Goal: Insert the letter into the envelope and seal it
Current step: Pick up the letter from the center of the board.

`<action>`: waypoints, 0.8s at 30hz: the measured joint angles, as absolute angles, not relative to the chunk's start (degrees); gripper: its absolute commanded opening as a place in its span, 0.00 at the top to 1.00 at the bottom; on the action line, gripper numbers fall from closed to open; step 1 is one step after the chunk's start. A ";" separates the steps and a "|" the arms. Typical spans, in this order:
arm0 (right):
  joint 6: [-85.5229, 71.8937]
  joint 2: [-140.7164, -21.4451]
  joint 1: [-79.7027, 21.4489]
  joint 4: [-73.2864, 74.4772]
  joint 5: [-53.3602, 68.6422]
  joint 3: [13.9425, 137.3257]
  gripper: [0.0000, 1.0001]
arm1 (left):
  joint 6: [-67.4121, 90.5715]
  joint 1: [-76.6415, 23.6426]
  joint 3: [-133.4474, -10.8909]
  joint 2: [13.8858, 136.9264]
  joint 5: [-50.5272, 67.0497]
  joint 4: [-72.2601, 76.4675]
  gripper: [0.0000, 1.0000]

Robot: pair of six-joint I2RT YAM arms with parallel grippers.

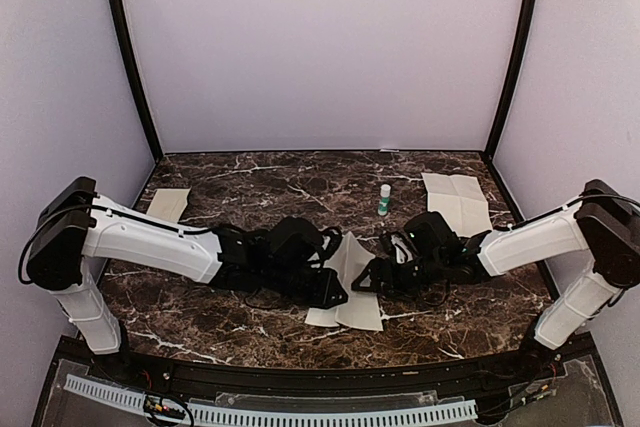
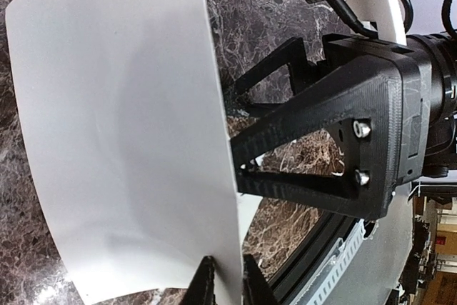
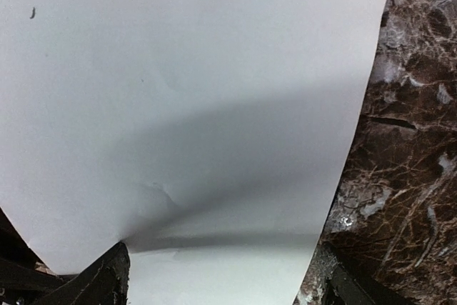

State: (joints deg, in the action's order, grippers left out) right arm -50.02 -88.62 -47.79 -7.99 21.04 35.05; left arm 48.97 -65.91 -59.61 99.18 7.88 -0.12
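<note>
While L gripper closes on sheet at 9 o'clock, R gripper fingers apart at 3; marble tbl, lilac walls, tube twd 12.

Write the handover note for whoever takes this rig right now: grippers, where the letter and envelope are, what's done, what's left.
Left gripper: closing on an edge of the envelope, which is lifted and bowed at centre front.
Right gripper: open, fingers astride the envelope's edge, not clamped.
Letter: flat at back right, apart from the envelope, neither gripper on it.
Done: nothing inserted, nothing sealed.
Left: put the letter into the envelope, then seal it.
Also: a small green-and-white tube stands beside the letter; another cream sheet lies back left.
</note>
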 measured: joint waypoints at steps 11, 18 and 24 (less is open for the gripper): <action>-50.04 -87.57 -47.99 -6.04 19.92 35.05 0.13 | 49.54 -65.91 -57.25 96.57 5.89 -0.36 1.00; -50.00 -84.07 -48.01 -2.13 18.04 35.05 0.08 | 49.63 -65.91 -55.18 93.62 3.22 -1.13 1.00; -48.40 -73.36 -48.03 3.64 15.88 37.41 0.01 | 49.01 -65.60 -54.81 84.77 -0.75 -3.77 1.00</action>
State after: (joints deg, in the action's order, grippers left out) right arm -48.40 -73.36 -48.03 3.64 15.88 37.41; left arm 49.01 -65.60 -54.81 84.77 -0.75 -3.77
